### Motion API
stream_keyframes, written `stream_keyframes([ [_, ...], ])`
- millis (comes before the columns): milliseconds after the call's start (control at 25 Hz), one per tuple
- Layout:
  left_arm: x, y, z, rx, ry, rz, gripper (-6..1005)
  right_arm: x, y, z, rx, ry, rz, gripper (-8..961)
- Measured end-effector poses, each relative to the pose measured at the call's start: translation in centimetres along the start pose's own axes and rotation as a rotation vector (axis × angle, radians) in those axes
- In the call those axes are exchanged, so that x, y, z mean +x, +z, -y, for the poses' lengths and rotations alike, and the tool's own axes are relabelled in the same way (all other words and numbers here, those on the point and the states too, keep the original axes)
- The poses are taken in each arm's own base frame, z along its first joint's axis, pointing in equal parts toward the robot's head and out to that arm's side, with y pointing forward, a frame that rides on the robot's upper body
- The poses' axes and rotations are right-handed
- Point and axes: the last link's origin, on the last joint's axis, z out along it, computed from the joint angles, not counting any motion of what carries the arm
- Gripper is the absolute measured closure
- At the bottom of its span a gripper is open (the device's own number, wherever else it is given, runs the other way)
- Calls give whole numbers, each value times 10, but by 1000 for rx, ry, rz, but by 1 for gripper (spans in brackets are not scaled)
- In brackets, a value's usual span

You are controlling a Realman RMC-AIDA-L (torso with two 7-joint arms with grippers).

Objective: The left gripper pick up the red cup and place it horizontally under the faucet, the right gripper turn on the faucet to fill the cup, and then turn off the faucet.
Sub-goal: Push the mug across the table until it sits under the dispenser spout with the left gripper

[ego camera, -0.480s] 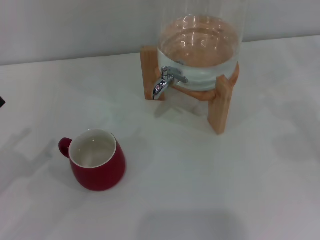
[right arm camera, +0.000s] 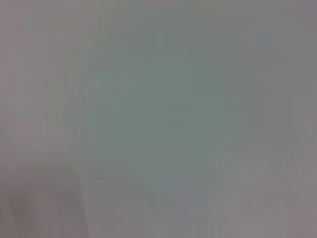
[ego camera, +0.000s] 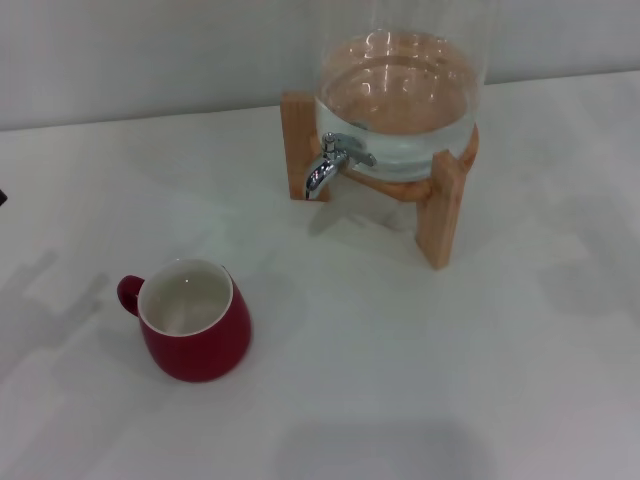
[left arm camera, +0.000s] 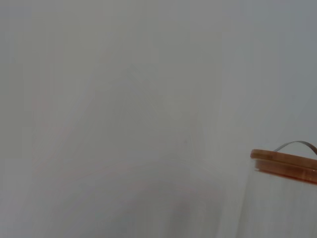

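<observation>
The red cup (ego camera: 195, 322) stands upright on the white table at the front left, its white inside empty and its handle pointing left. The chrome faucet (ego camera: 328, 165) sticks out of the clear glass dispenser (ego camera: 398, 100), which holds water and sits on a wooden stand (ego camera: 445, 205) at the back centre. The spout points down over bare table, well apart from the cup. Neither gripper shows in the head view; only a tiny dark sliver (ego camera: 2, 197) sits at the left edge. The left wrist view shows the dispenser's wooden lid (left arm camera: 285, 161). The right wrist view shows only blank grey.
The white table (ego camera: 400, 350) runs wide around the cup and the stand. A pale wall (ego camera: 150, 50) rises behind the table. Soft shadows lie on the table at the far left and front centre.
The dark sliver at the head view's left edge has drawn back a little. The cup and the dispenser have not moved.
</observation>
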Motion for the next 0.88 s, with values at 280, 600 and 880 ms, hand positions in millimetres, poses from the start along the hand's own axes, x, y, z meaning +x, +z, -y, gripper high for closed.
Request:
stream_keyframes([
  [280,0,2,2,7,2,2,129,-1,2,0,0,-1,2,229],
  [600,-15,-8,3,43,-36,36,128,-2,2,2,13,-4,2,229],
  [880,-38,-22,2,85,-90,65,129,-4,4,2,8,-7,5,229],
])
